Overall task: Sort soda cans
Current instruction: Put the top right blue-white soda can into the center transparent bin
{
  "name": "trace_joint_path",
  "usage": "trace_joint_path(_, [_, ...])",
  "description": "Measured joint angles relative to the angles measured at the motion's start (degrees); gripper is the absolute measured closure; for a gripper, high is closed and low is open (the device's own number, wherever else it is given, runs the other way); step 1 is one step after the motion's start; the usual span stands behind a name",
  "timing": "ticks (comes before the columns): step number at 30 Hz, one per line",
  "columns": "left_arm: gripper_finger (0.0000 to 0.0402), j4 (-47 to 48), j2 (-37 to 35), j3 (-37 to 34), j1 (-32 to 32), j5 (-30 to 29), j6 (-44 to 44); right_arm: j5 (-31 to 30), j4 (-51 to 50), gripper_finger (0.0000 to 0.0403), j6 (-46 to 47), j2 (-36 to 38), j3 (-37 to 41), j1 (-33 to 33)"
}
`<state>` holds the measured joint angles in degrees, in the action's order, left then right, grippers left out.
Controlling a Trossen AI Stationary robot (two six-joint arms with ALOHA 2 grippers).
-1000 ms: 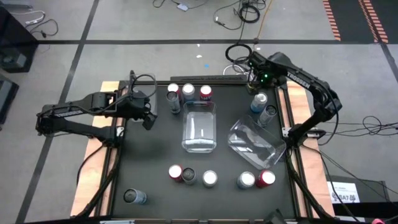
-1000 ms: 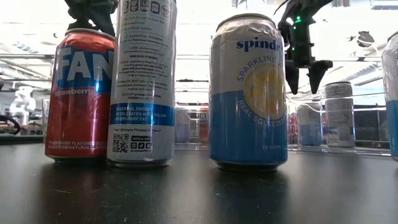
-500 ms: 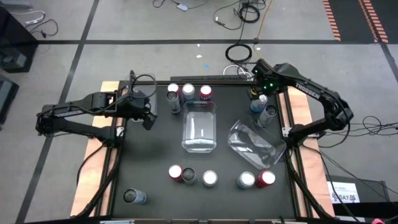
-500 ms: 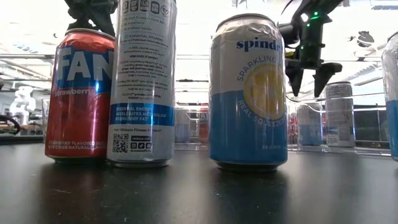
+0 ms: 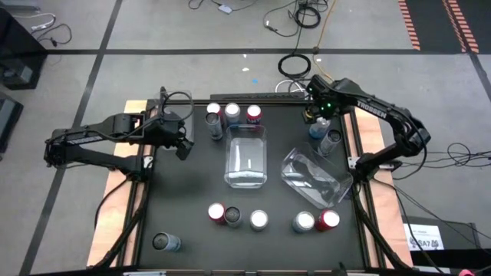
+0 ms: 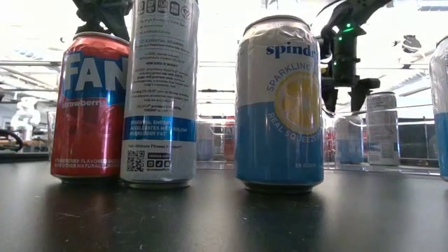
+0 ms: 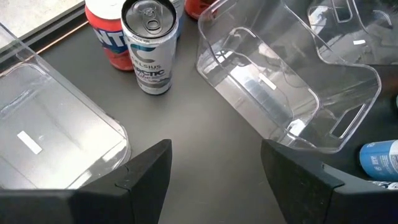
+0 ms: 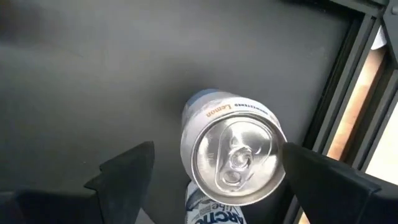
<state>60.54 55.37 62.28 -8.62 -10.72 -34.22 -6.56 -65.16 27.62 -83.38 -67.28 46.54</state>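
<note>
**Ana:** Starting at the near edge of the black table (image 5: 184,199), what do we have?

**Ben:** 1 grey-and-blue can (image 5: 165,242) stands alone at the near left corner. Farther in runs a loose row of 5 upright cans with silvery round tops: a red strawberry soda can (image 6: 89,106), a tall pale grey can (image 6: 159,91) touching it, a blue-and-silver lemon sparkling-water can (image 6: 279,105), then 2 more to the right. Nothing is sorted yet, I judge.

**Ana:** And the bins?

**Ben:** 3 clear rectangular plastic bins sit on the table: 1 straight and 1 angled mid-table, 1 at the far left. All look empty, presumably waiting for the colours.

**Ana:** The arms?

**Ben:** The left gripper (image 5: 182,143) hovers over bare table left of the straight bin, fingers apart, holding nothing; it seems to be waiting. Beyond it, 4 cans (image 5: 232,114) stand at the far edge.

**Ana:** And the right?

**Ben:** The right gripper (image 8: 211,165) hangs directly above a blue-and-silver lemon can (image 8: 233,152) at the far right, beside a grey can (image 5: 332,140). Its fingers are spread wide either side of the lid, not touching. Centred like that, it looks set to descend and grasp.
</note>
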Motion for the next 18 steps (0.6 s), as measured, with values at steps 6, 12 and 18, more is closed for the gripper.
trace_joint_path(6, [0.0143,0.0,0.0,0.0,0.0,0.0,0.0,-2.4,-0.8,0.0057,0.3,-1.1,0.1,0.0])
trace_joint_path(12, [0.0143,0.0,0.0,0.0,0.0,0.0,0.0,-1.4,-1.0,0.0057,0.5,-0.2,0.1,-0.3])
trace_joint_path(18, [0.0143,0.0,0.0,0.0,0.0,0.0,0.3,-2.1,-0.7,0.0057,1.4,2.5,0.2,-0.5])
